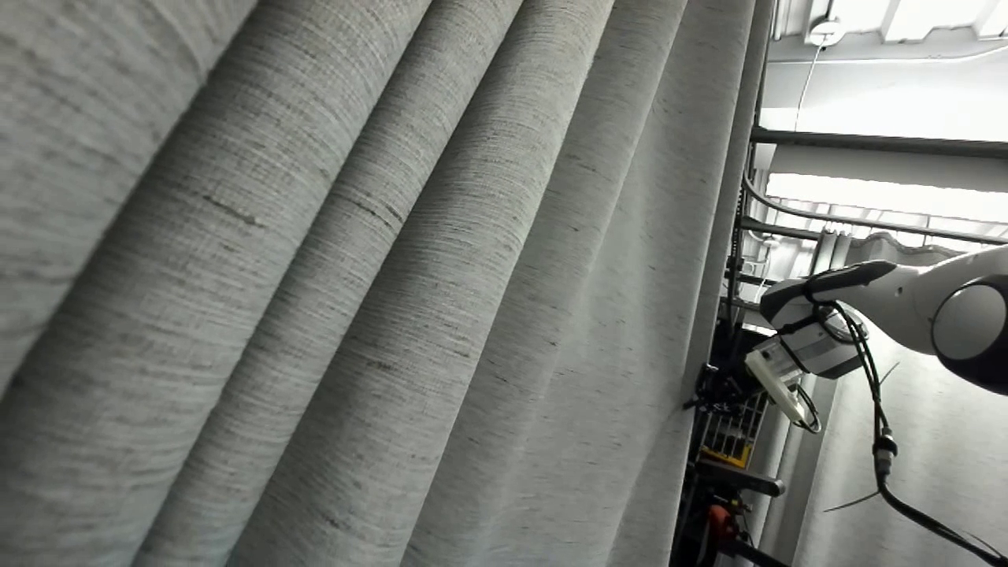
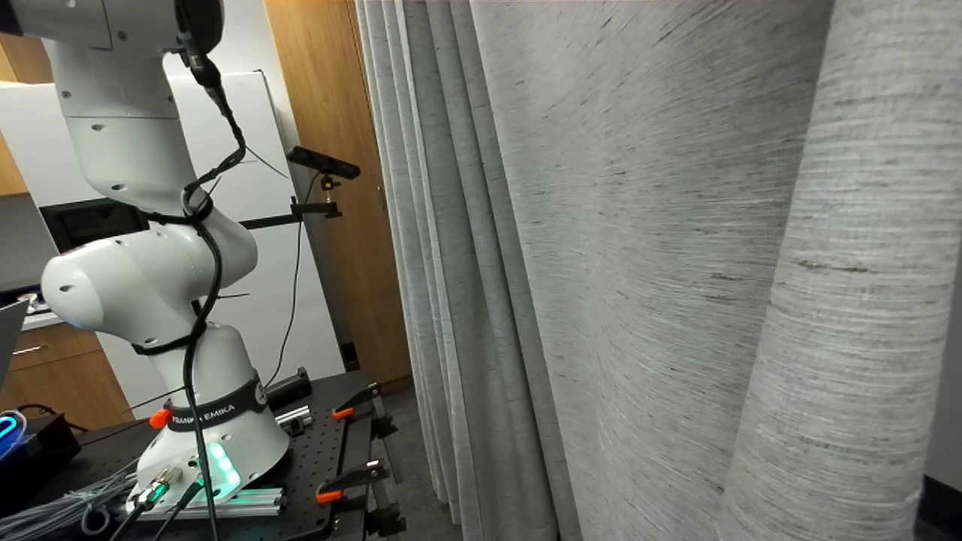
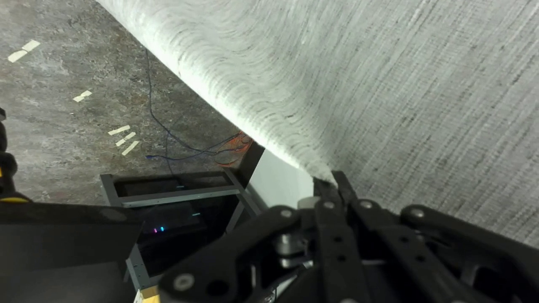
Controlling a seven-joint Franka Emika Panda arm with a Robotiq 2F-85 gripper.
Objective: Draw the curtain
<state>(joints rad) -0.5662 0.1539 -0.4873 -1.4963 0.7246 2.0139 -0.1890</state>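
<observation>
Because the gripper (image 3: pixel 332 180) is pinched closed on the edge of the curtain (image 3: pixel 400 97), which hangs in long folds beside the arm (image 2: pixel 139 278), the pull should probably be slow and steady (a jerk might slip so small a hold).

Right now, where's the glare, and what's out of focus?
Wrist view: the curtain glares white along its edge, and the hand looks slightly soft in the foreground; in an exterior view, a bright strip at upper right is blown out.

A robotics lab, with perforated plate (image 2: pixel 314 443), clamps (image 2: pixel 355 479), bracketed camera (image 2: pixel 323 161)
</observation>
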